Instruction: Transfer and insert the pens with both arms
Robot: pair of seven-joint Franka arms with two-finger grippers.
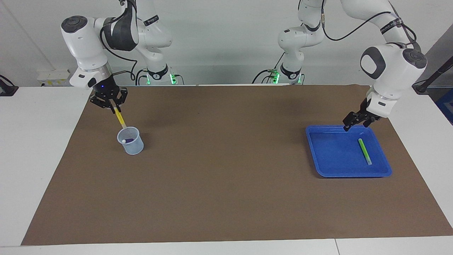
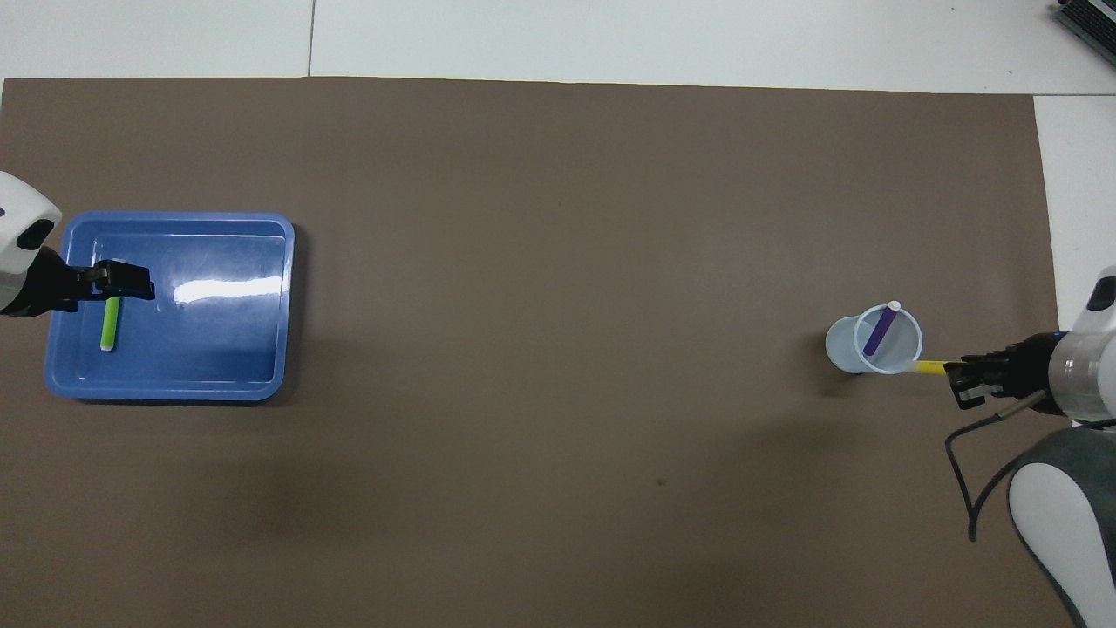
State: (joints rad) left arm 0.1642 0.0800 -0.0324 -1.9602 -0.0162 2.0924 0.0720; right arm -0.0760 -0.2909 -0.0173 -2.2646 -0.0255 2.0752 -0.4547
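Pens: I count one done, the purple pen [image 2: 879, 331] leaning inside the clear cup [image 1: 131, 141] at the right arm's end of the counter [image 1: 226, 184]. My right claw [image 1: 112, 105] is pinching the yellow pen [image 1: 119, 118], tilted, its pale tip at the cup's rim on the robots' side, not yet in. The green pen [image 1: 365, 151] lies flat in the blue tray [image 2: 261, 349], untouched. My left claw [image 1: 357, 122] hangs spread over the middle of the tray, wrist angled down, above that pen's end
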